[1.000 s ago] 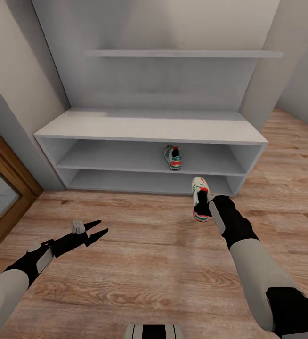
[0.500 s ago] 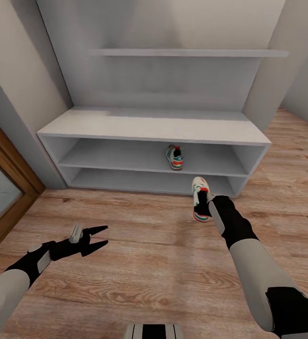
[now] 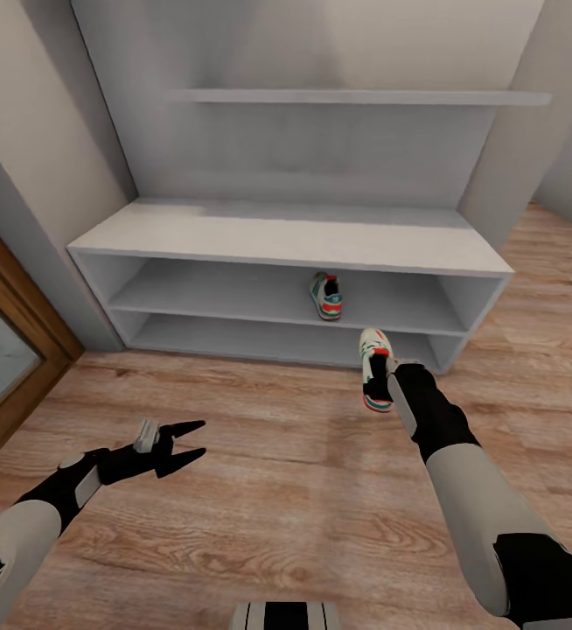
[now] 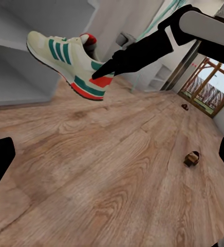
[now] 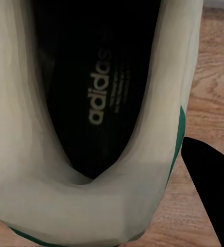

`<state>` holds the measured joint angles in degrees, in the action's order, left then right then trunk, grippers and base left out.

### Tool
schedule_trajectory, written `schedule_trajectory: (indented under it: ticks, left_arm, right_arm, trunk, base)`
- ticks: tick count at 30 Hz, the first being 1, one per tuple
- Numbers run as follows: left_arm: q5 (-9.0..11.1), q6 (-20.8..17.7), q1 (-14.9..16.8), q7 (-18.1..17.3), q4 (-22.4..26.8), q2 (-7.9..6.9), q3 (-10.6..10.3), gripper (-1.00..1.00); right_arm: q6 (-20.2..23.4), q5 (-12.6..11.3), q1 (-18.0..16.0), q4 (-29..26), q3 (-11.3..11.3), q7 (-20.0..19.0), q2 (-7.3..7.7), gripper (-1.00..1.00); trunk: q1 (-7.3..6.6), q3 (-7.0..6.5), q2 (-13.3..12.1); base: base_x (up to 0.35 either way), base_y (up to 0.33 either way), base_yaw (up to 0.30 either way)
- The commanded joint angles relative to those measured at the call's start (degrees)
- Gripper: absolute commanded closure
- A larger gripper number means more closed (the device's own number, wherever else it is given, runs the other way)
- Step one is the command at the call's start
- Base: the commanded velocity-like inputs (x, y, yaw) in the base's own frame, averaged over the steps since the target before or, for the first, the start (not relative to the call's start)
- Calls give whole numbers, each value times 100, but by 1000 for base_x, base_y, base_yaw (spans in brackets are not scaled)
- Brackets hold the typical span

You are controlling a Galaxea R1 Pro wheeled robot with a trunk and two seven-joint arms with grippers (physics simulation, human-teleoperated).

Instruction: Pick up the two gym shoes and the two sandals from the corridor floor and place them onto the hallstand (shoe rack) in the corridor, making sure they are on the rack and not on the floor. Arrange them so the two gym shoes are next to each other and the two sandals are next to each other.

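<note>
since a second ago the view has swung slightly and the carried gym shoe sits a little nearer the hallstand. the right tool is clenched on its heel collar, shoe clear of the corridor floor, long axis toe-first toward the rack. its mate stands on the upper shelf; the left tool hangs released.

Two gym shoes are in sight: one gym shoe on the shelf of the hallstand, and a second gym shoe clamped in the right end effector above the corridor floor. Two sandals lie on that floor, a nearer sandal and a farther sandal. There are two end effectors; the left end effector is spread and empty.
</note>
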<state>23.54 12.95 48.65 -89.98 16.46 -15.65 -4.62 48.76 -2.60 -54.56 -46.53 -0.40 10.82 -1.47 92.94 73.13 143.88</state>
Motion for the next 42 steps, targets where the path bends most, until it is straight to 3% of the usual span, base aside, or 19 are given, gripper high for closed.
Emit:
schedule_trajectory:
  ticks: [1, 23, 42]
  left_arm:
    - [55, 49, 4, -2, -3, -2, -47, -100]
    - [54, 44, 4, -2, -3, 10, -48, -100]
    - [57, 49, 4, -2, -3, 19, -49, -100]
  right_arm:
    - [20, -27, -2, -6, -4, 32, -2, 100]
    - [12, -12, -2, -2, -8, 34, -11, 100]
    - [11, -12, -2, -6, -11, 34, -8, 100]
  trunk:
    - [0, 5, 2]
    - [0, 7, 2]
    - [0, 7, 2]
  base:
    - [52, -49, 22]
    - [22, -7, 3]
    - [335, 0, 0]
